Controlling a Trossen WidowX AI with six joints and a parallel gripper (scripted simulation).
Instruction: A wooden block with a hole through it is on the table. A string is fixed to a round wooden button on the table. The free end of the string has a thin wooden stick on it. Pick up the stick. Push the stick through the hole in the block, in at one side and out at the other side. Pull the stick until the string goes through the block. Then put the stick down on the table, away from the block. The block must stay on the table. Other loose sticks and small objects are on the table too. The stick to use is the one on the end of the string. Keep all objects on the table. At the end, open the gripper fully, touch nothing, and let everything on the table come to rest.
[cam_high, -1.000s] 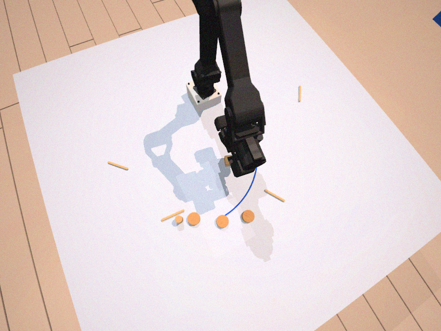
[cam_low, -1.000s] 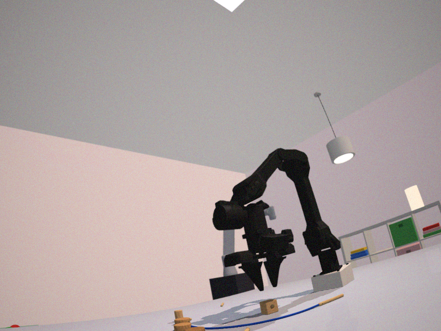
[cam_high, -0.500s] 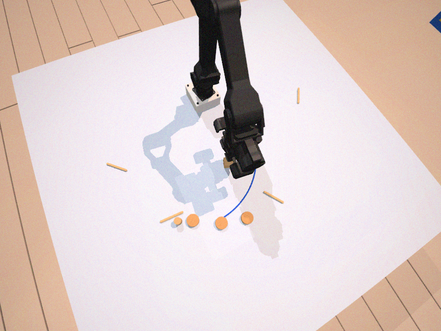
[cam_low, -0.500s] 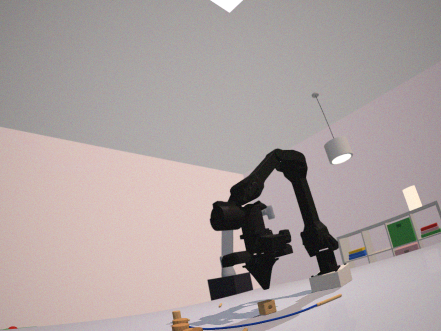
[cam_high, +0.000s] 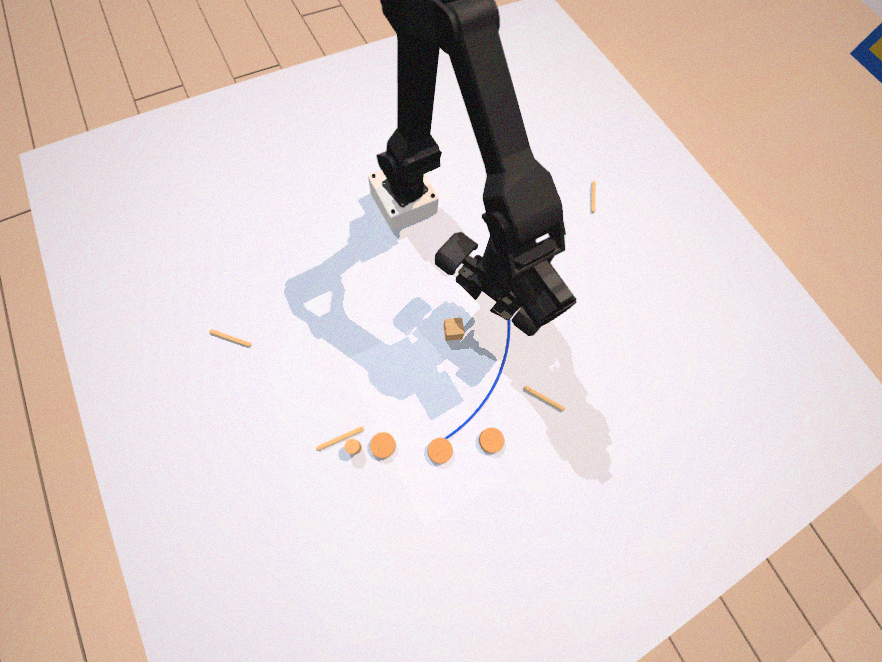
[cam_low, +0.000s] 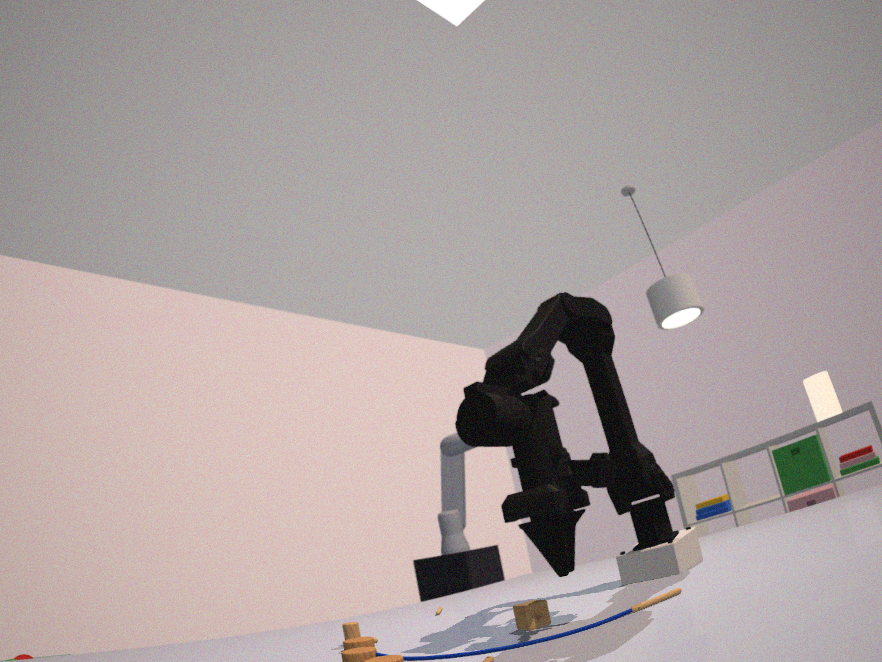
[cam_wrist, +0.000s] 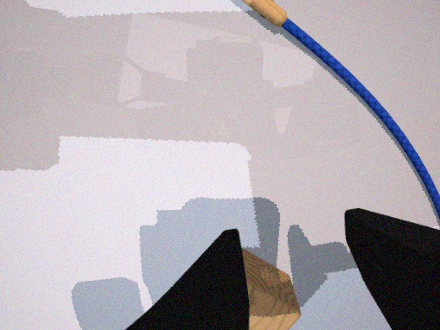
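The wooden block stands on the table; its hole is not clear. The blue string curves from the round button past the block. Its stick lies on the table at the string's far end, cut by the wrist view's top edge and hidden behind the arm in the top view. My gripper is partly open and empty, above the table. In the wrist view its left finger covers part of the block, and the stick is beyond the fingertips.
Loose sticks lie at the left, near the front left, right of the string and at the far right. Two more round discs flank the button. A small peg stands by the front-left stick.
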